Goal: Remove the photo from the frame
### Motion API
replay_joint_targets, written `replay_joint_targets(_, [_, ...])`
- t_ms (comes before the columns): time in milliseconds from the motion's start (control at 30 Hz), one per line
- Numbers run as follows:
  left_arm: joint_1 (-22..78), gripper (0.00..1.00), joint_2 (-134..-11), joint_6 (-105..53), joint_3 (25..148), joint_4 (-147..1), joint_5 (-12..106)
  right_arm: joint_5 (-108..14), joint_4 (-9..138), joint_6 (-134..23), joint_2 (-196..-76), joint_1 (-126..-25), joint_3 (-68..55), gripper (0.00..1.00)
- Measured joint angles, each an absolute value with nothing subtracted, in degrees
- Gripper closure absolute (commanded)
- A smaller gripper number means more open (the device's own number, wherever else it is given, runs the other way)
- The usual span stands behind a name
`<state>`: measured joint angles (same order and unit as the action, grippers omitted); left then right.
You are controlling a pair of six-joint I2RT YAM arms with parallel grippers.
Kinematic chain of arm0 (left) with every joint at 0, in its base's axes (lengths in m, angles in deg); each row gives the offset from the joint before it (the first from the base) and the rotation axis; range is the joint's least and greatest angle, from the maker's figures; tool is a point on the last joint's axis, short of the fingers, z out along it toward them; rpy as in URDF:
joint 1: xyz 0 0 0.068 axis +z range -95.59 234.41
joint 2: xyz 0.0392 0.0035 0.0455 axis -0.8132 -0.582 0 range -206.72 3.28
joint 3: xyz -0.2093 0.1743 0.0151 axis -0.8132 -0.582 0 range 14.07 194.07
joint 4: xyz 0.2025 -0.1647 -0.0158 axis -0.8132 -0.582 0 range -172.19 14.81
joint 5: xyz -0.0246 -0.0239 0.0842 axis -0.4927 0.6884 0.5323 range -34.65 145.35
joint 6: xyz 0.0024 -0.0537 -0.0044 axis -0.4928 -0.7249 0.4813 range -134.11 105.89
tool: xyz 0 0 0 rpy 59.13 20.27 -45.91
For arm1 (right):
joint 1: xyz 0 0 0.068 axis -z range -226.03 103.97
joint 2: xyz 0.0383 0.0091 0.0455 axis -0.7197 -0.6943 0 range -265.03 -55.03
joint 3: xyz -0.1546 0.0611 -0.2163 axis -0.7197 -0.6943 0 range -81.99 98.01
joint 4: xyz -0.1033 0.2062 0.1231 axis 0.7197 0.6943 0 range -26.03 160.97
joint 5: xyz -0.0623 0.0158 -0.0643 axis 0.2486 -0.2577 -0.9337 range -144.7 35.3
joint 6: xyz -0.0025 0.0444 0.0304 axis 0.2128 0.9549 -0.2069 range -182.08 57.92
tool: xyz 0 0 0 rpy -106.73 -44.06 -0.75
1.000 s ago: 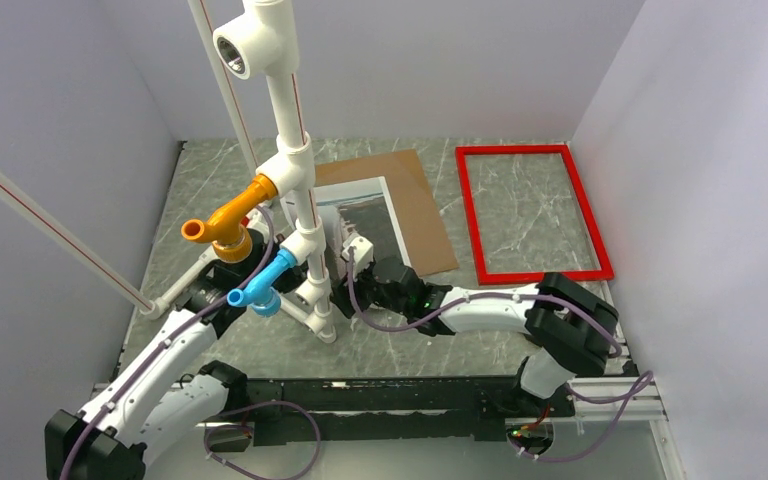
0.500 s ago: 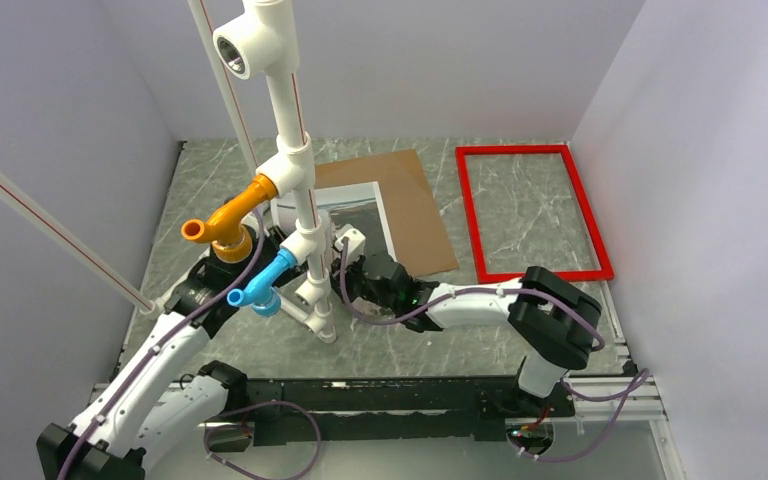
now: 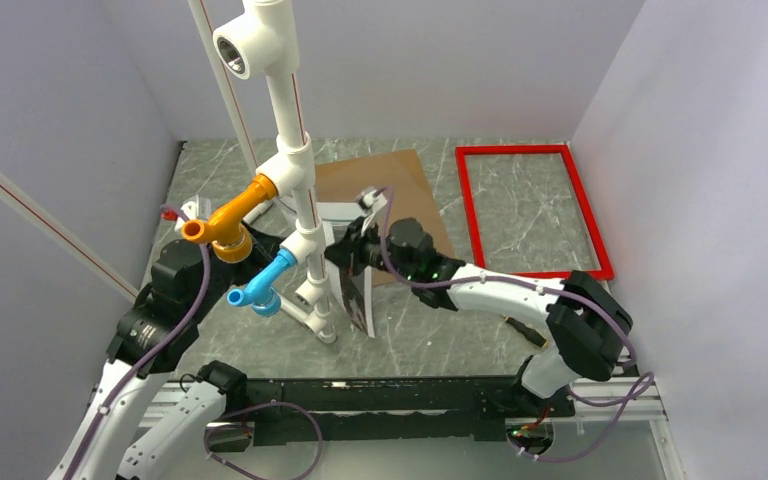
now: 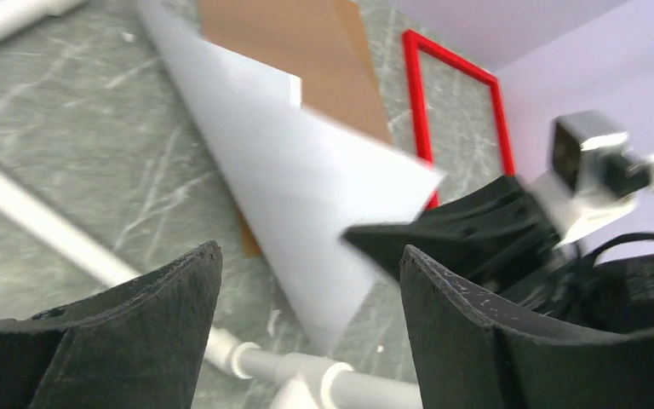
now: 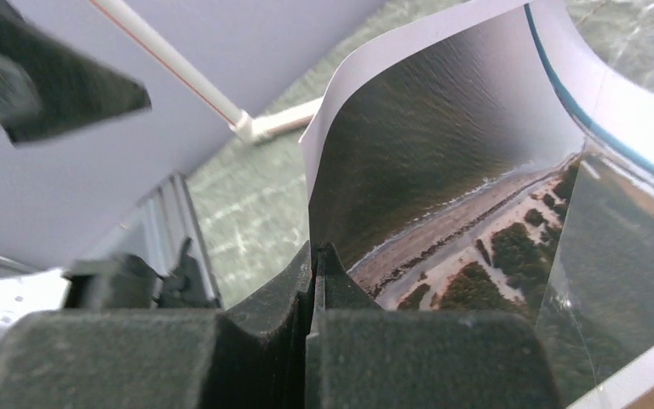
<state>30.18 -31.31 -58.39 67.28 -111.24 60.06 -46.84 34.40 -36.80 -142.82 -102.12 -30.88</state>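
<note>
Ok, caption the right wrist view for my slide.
Jaws shut on the edge of the curled photo, an aerial shoreline print.

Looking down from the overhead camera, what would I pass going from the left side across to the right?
Orange pipe bend → white pipe post → photo → red frame

- One photo (image 3: 357, 292), just right of the pipe stand (image 3: 300, 185).
- One red frame (image 3: 513, 150), far right of it.
- One brown backing board (image 3: 412, 185), behind-right.
- One orange elbow (image 3: 228, 220) and one blue elbow (image 3: 260, 287), on its left.
- Two robot arms: left arm (image 3: 155, 312), right arm (image 3: 500, 290).
</note>
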Motion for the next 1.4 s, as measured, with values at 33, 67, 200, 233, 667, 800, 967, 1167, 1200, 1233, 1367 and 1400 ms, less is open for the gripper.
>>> replay_joint_targets(33, [30.2,0.20,-30.8,-57.8,67.6,-112.5,61.3,-45.1,34.4,-34.9,-142.4,-100.7,-30.2,1.00])
replay_joint_targets(67, [30.2,0.19,-30.2,-57.0,67.8,-113.8,62.6,-43.3,34.4,-32.8,-142.1,-99.2,-29.6,1.00])
replay_joint_targets(200, [30.2,0.19,-28.6,-54.8,68.4,-118.4,67.0,-36.2,34.8,-25.2,-140.4,-93.5,-28.6,1.00])
replay_joint_targets(233, [30.2,0.19,-27.6,-53.9,68.4,-120.9,68.6,-31.5,35.3,-20.4,-139.8,-89.9,-26.7,1.00])
replay_joint_targets(667, [30.2,0.17,-26.1,-52.5,68.2,-124.1,69.7,-17.2,39.6,-9.5,-136.1,-73.6,-10.8,1.00])
replay_joint_targets(800, [30.2,0.16,-26.7,-51.6,68.3,-124.0,68.5,-16.5,48.8,-18.0,-137.5,-68.4,-0.1,1.00])
replay_joint_targets(967, [30.2,0.15,-32.7,-48.9,70.8,-124.5,66.9,-16.0,62.0,-36.3,-143.9,-66.8,18.1,1.00])
replay_joint_targets(1167, [31.8,0.13,-39.3,-45.6,74.8,-124.5,66.3,-17.5,74.2,-61.7,-147.8,-68.9,24.7,1.00])
replay_joint_targets(1200, [32.8,0.13,-39.9,-45.1,75.0,-124.4,65.7,-18.6,76.0,-66.2,-148.3,-69.7,24.5,1.00])
replay_joint_targets(1233, [34.1,0.13,-40.2,-44.7,75.1,-124.1,64.6,-19.9,77.4,-70.1,-148.5,-70.8,23.9,1.00])
replay_joint_targets(1367, [43.0,0.16,-42.4,-44.3,74.8,-121.6,55.5,-31.1,79.3,-87.4,-147.8,-79.4,12.8,1.00])
replay_joint_targets(1400, [46.0,0.17,-43.0,-44.7,74.1,-119.8,51.6,-33.3,79.2,-90.8,-147.7,-81.4,8.9,1.00])
